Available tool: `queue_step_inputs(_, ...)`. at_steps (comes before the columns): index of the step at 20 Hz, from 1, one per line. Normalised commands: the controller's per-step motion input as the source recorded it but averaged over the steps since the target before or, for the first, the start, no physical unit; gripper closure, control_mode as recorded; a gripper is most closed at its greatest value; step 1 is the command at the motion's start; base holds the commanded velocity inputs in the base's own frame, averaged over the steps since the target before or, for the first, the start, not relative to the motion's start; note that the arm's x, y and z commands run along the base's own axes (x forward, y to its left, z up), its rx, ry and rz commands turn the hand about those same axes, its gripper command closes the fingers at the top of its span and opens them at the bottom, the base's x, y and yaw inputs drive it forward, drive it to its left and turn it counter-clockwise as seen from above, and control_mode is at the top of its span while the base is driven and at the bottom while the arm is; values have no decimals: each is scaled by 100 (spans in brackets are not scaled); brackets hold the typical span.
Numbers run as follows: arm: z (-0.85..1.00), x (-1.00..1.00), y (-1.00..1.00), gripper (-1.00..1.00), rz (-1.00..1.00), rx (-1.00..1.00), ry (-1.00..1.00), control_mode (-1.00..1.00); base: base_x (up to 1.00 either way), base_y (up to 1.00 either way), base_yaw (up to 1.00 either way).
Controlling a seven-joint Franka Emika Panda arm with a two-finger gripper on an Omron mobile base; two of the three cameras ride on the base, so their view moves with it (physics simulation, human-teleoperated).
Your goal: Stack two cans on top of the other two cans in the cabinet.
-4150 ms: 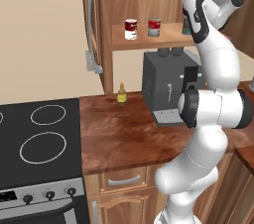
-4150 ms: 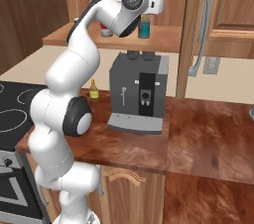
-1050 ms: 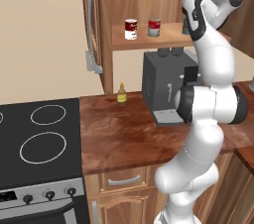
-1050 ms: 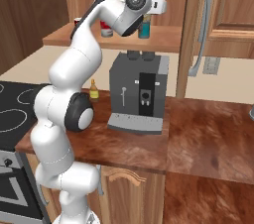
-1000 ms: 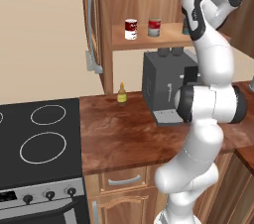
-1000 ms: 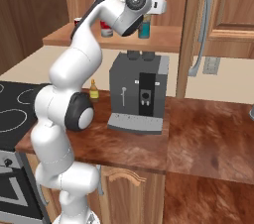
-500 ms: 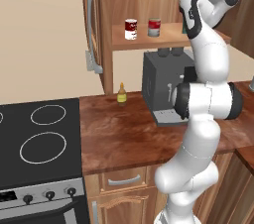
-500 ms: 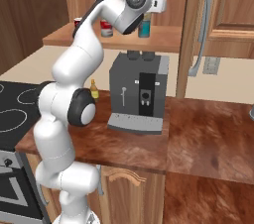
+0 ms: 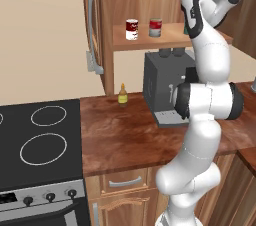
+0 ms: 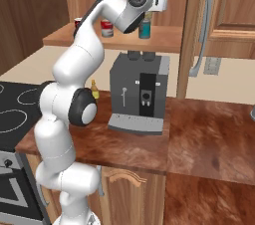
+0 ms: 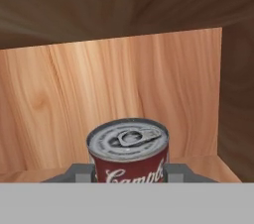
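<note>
Cabinet (image 9: 172, 36), open, door with grey handle (image 9: 92, 25) swung aside; wooden shelf carried the cans. White-label can (image 9: 131, 29) and red-grey can (image 9: 155, 27) stood upright near each other towards the shelf's left, not touching, nothing stacked on either. Teal can (image 10: 145, 31) stood upright further right, directly under the hand in the right view. Tool (image 11: 130, 172) was inside the cabinet at the shelf's right end, jaws about half apart and closed against the sides of the held can (image 11: 129, 151), a can with a silver pull-tab lid and dark red label with white script; one grey finger (image 11: 82, 171) sat on each side of it, with the cabinet's back wall behind. Whether the held can rested on the teal can could not be made out. Coffee machine (image 10: 139, 89) and small yellow bottle (image 9: 122, 95) stood on the worktop (image 9: 130, 135) below, beside the stove (image 9: 35, 145). Against four seconds earlier: the upper arm had leaned slightly left in the left view; shelf cans, machine and bottle were unmoved.
</note>
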Motion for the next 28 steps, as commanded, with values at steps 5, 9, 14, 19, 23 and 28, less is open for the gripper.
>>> queue_step_inputs(5,0,0,0,100,0,0,0,-100,0,0,0)
queue_step_inputs(9,0,0,0,100,0,0,0,-100,0,0,0)
queue_step_inputs(14,-3,-7,0,100,0,0,2,-100,0,0,0)
queue_step_inputs(19,-3,-6,0,100,0,0,0,-100,0,0,0)
queue_step_inputs(23,-13,-10,0,100,0,0,0,-100,0,0,0)
queue_step_inputs(28,-15,-2,0,100,0,0,0,-100,0,0,0)
